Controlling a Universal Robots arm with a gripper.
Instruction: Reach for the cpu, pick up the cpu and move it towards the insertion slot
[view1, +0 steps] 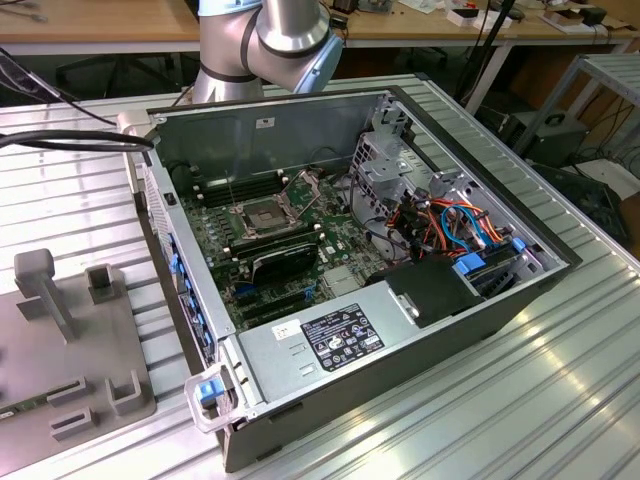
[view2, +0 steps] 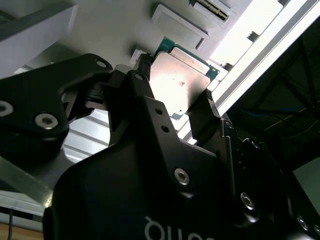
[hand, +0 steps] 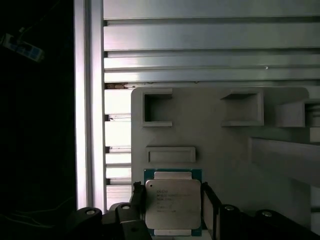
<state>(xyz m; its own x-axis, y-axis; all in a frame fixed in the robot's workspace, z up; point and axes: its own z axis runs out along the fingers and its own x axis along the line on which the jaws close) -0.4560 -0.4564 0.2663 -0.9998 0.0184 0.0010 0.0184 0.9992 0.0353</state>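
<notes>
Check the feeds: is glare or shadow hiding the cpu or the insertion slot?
Second wrist view: glare whitens the cpu lid, and the gripper holding it is in shadow. First wrist view: cpu evenly lit. Exterior view: insertion slot evenly lit, no glare.

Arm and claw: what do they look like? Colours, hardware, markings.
The arm is made of rounded silver-grey metal joints, with a light blue cap at the top edge of the exterior view. The claw is matte black, with angular linkage plates, silver hex-head screws and narrow fingers. Its body carries white lettering.
</notes>
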